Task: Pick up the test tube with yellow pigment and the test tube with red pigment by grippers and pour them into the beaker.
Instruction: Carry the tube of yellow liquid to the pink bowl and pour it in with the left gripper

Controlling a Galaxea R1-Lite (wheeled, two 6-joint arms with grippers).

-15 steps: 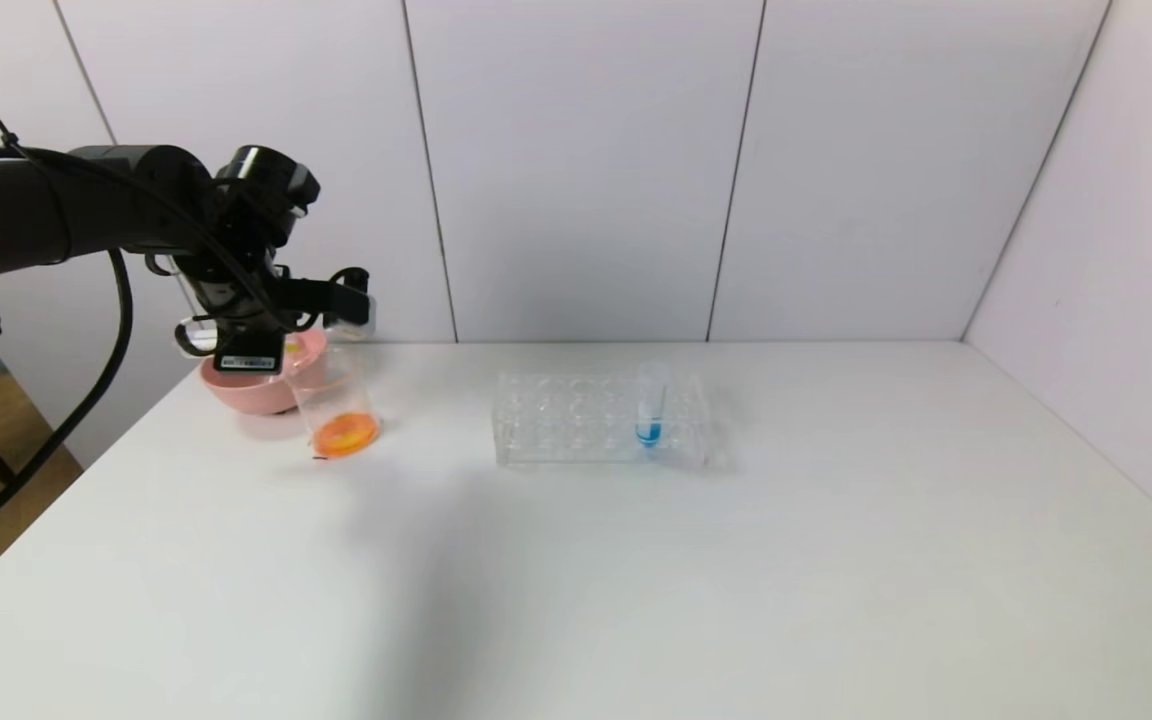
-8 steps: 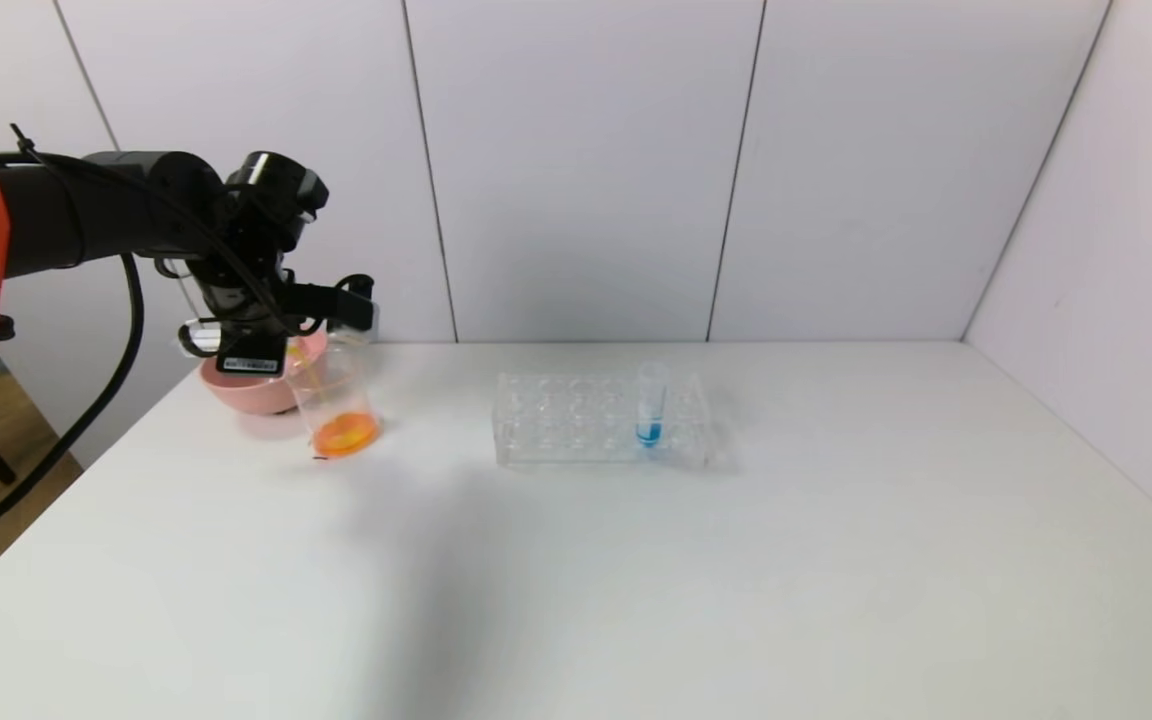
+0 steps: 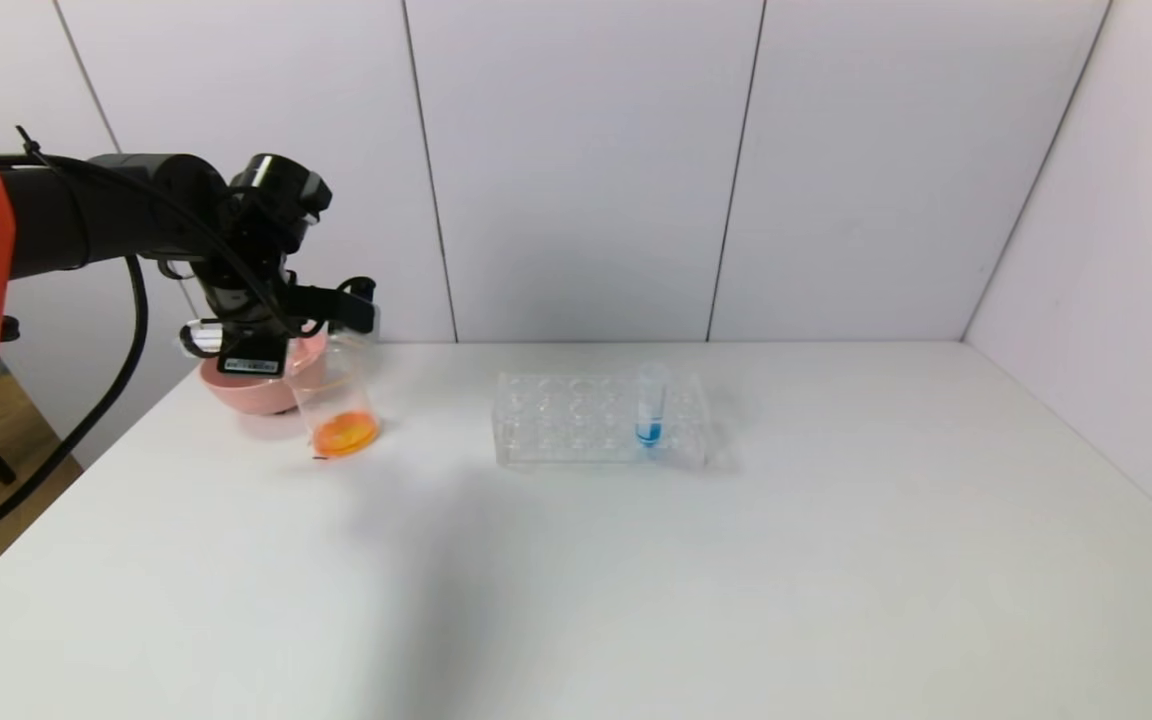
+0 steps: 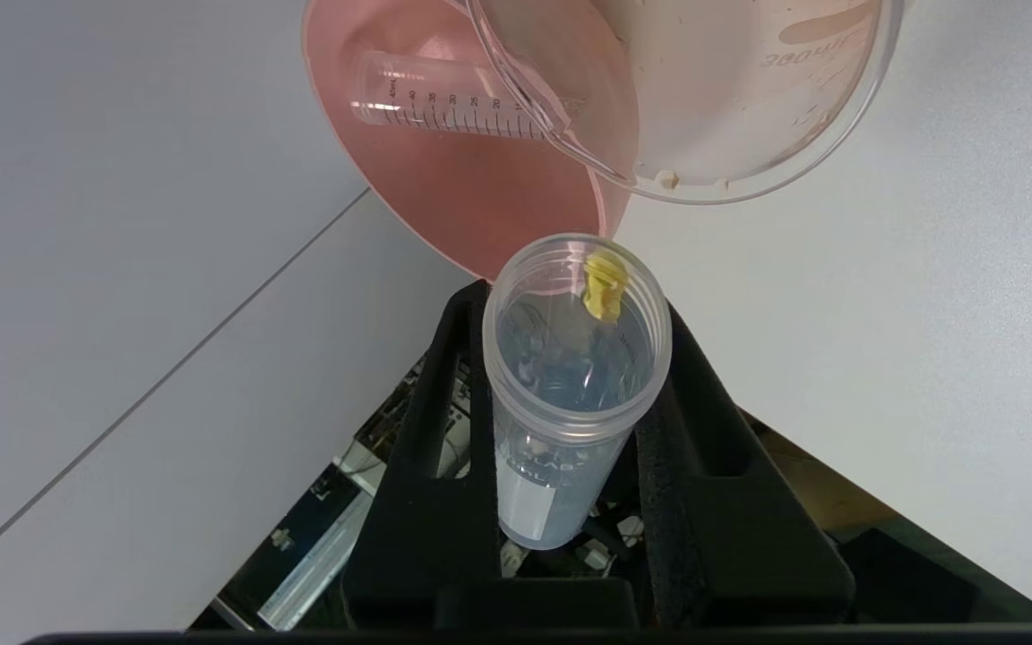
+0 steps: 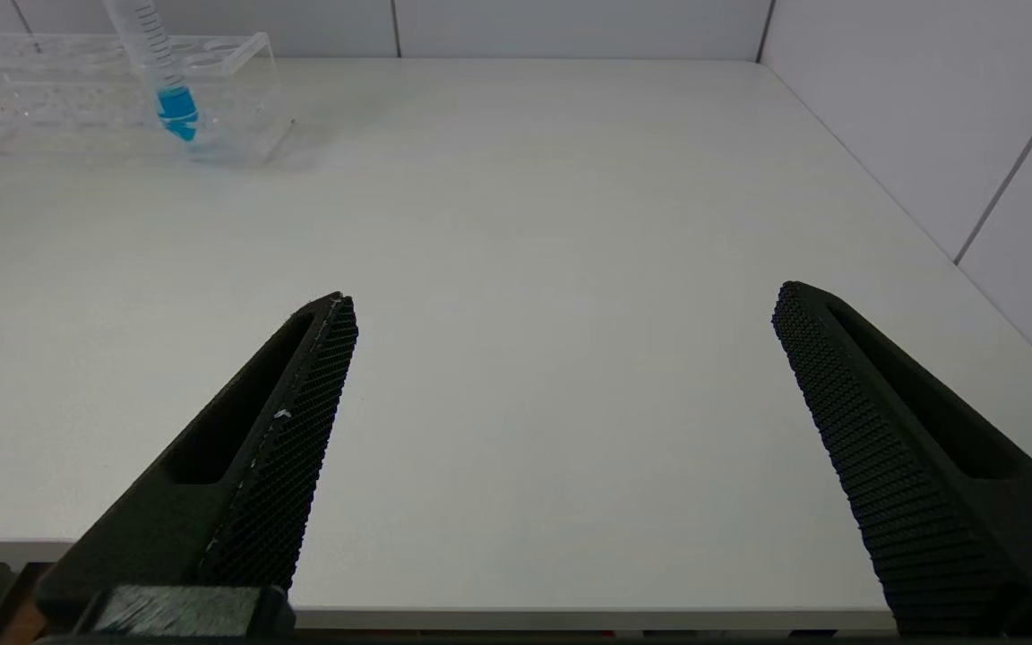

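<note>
Left gripper (image 3: 336, 310) hovers at the table's far left for me, over the clear beaker (image 3: 334, 400) with its orange pool, the pink bowl (image 3: 251, 385) just behind. My left wrist view has ribbed black fingers (image 4: 444, 430) clamping the test tube with yellow pigment (image 4: 570, 376), its round mouth toward the beaker's rim; another clear tube (image 4: 444, 94) lies in the bowl. Right gripper (image 5: 561, 358) gapes wide above bare white table (image 5: 516, 224), near the front edge.
</note>
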